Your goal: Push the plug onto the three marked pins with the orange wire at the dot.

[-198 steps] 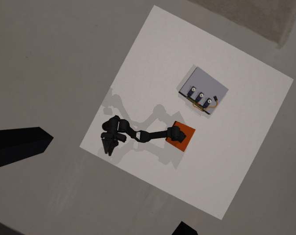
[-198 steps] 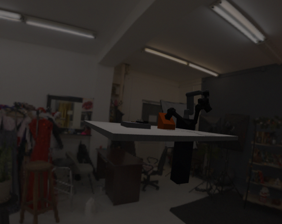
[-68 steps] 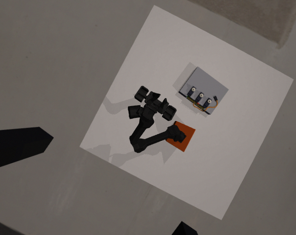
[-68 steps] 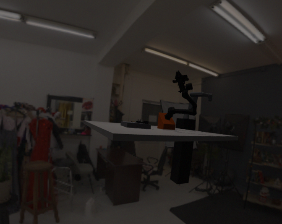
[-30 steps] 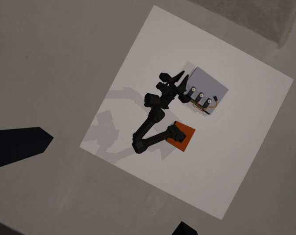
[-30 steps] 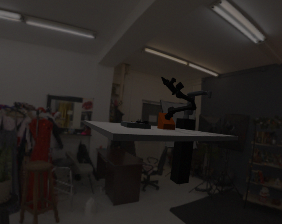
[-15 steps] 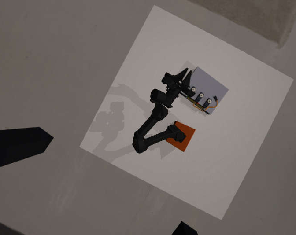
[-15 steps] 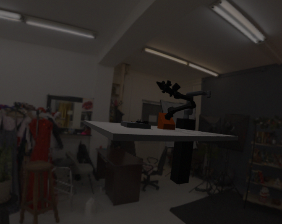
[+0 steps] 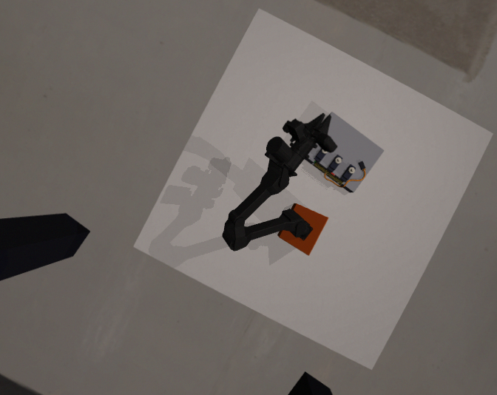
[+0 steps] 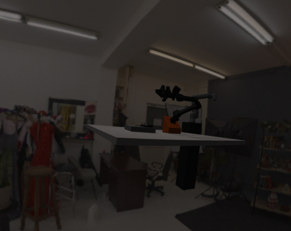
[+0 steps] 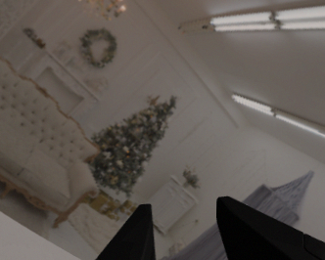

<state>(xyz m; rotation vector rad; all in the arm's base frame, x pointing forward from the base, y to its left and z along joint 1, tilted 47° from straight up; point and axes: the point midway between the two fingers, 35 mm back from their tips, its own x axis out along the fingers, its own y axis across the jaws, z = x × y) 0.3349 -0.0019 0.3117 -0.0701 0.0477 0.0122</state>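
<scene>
My gripper (image 9: pixel 327 115) (image 10: pixel 156 91) (image 11: pixel 184 211) is partly open with nothing between its fingers. It is high above the table, over the holder's left end in the top view. The grey holder (image 9: pixel 359 142) (image 10: pixel 140 128) lies flat and carries three dark servos (image 9: pixel 336 163) with white hubs. The small black plug (image 9: pixel 361 163) lies on the holder near its right side, at the end of an orange lead (image 9: pixel 364 174). The pin row (image 9: pixel 325 170) runs along the holder's lower-left edge, with a small reddish mark. The dot and the plug's holes are too small to see.
The arm stands on an orange base block (image 9: pixel 318 223) (image 10: pixel 171 128), below the holder in the top view. The lead loops out past the pin edge. The white table (image 9: pixel 393 237) (image 10: pixel 103 130) carries both. The wrist view shows only the room and a table corner (image 11: pixel 19 239).
</scene>
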